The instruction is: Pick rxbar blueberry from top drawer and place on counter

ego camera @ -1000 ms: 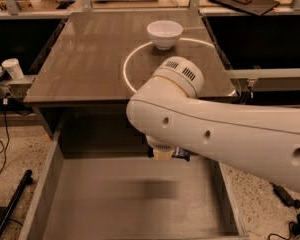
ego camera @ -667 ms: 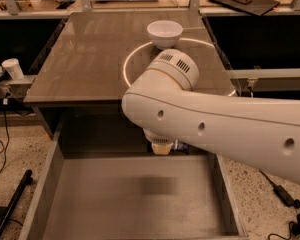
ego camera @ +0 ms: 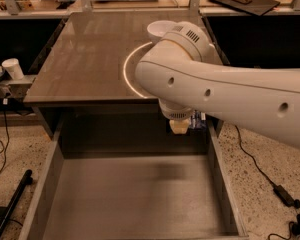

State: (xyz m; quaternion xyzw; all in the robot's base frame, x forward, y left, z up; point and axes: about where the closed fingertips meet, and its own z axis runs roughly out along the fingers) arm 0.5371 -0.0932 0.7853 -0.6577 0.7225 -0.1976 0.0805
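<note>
My gripper (ego camera: 180, 126) hangs under the big white arm, at the back right of the open top drawer (ego camera: 125, 194), just below the front edge of the counter (ego camera: 85, 59). It is shut on the rxbar blueberry (ego camera: 197, 120). Only a small dark blue bit of the bar shows, to the right of the yellowish fingertips (ego camera: 179, 127). The bar is held above the drawer's grey bottom. The arm hides the rest of the bar and much of the counter's right side.
A white bowl (ego camera: 157, 30) stands at the back of the counter, partly behind the arm. A bright arc line (ego camera: 126, 71) curves across the counter. A white cup (ego camera: 12, 68) sits on a ledge at the left. Cables lie on the floor at the right.
The arm has risen and swung to the right and towards the counter. The gripper and the blue bar have lifted up from the drawer's back part with it.
</note>
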